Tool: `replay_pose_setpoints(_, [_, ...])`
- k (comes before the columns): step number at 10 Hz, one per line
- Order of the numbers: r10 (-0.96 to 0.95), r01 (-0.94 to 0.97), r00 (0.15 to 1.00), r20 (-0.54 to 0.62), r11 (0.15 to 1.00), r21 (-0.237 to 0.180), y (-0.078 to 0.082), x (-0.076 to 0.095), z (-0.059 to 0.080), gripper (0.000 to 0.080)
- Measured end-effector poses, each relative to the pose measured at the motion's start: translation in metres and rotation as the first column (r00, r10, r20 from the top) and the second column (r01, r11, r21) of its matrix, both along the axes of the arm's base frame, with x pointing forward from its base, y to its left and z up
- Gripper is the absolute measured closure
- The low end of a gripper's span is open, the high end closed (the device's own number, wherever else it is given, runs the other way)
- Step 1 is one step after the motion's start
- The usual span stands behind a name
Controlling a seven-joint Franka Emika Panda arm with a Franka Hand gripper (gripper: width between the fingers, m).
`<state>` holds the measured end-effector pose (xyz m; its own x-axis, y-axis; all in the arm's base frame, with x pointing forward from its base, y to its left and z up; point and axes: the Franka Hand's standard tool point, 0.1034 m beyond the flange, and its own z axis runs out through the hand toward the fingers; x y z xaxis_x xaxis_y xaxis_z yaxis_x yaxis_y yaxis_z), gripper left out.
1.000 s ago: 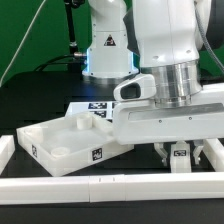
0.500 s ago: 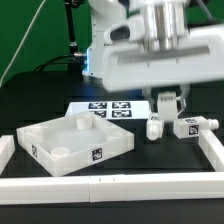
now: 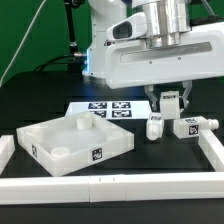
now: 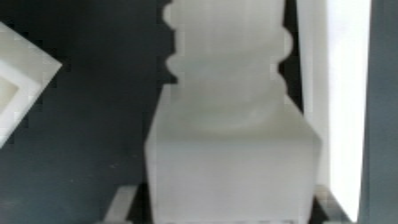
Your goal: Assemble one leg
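Observation:
My gripper [image 3: 171, 104] is shut on a white leg [image 3: 171, 98] and holds it upright above the table, just to the right of the marker board [image 3: 103, 108]. In the wrist view the leg [image 4: 228, 120] fills the middle, with its ridged end pointing away and my gripper [image 4: 228, 208] clamped on its square body. Two more legs [image 3: 154, 126] [image 3: 192, 127] lie on the table just below the held one. The large white tabletop [image 3: 40, 145] lies at the exterior view's left.
A white frame rail runs along the front [image 3: 110, 185] and another up the exterior view's right side [image 3: 213, 150]. The robot's base [image 3: 105, 50] stands behind the marker board. In the wrist view a white rail [image 4: 356, 80] lies beside the leg.
The arm has risen from low over the front right of the table, lifting one leg off it. Since half a second ago it has barely moved.

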<state>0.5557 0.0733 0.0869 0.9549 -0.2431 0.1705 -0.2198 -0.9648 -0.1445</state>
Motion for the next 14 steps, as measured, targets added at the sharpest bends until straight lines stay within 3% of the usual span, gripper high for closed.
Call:
replay_pose_setpoints(1, [0.038,-0.037,0.999,0.032,0.999,-0.02,-0.006,-0.013,0.002,0.0538])
replay_pose_setpoints(2, [0.062,-0.06,0.997,0.052,0.997,-0.047,-0.018,-0.044,0.002,0.0538])
replay_pose_setpoints(3, [0.048,-0.044,0.997,0.066,0.997,-0.062,-0.032,-0.063,0.004,0.0538])
replay_pose_setpoints(8, [0.073,-0.068,0.995,0.061,0.995,-0.07,-0.033,-0.065,0.0,0.0538])
replay_pose_setpoints(9, [0.105,-0.098,0.992,0.066,0.991,-0.093,-0.048,-0.08,-0.009,0.0538])
replay_pose_setpoints(11, [0.097,-0.085,0.992,0.078,0.986,-0.143,-0.086,-0.131,-0.042,0.0538])
replay_pose_setpoints(12, [0.09,-0.079,0.993,0.072,0.987,-0.141,-0.082,-0.14,-0.051,0.0538])
replay_pose_setpoints(14, [0.1,-0.09,0.992,0.07,0.986,-0.141,-0.08,-0.136,-0.049,0.0538])
